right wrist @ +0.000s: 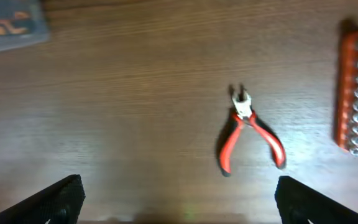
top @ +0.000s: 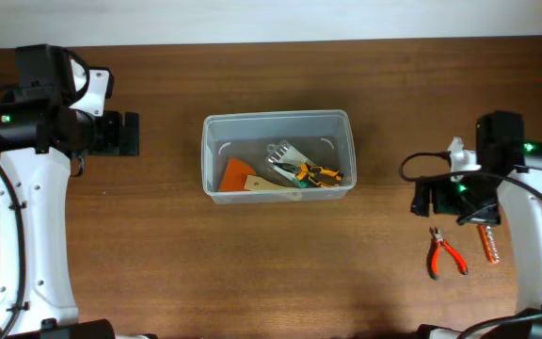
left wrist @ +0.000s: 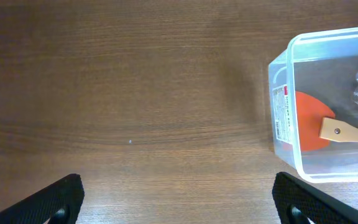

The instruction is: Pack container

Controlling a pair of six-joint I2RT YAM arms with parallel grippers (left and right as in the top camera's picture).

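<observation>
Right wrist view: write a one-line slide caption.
Open right gripper hovers above red-handled pliers on the wooden table, an orange socket rail beside them.

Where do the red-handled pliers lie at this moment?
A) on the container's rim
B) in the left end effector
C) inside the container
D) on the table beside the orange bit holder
D: the red-handled pliers lie flat on the table, beside the orange bit holder, well outside the container.

Wooden table [top: 158,235], container [top: 207,155], red pliers [right wrist: 247,118], orange socket rail [right wrist: 344,93]
</observation>
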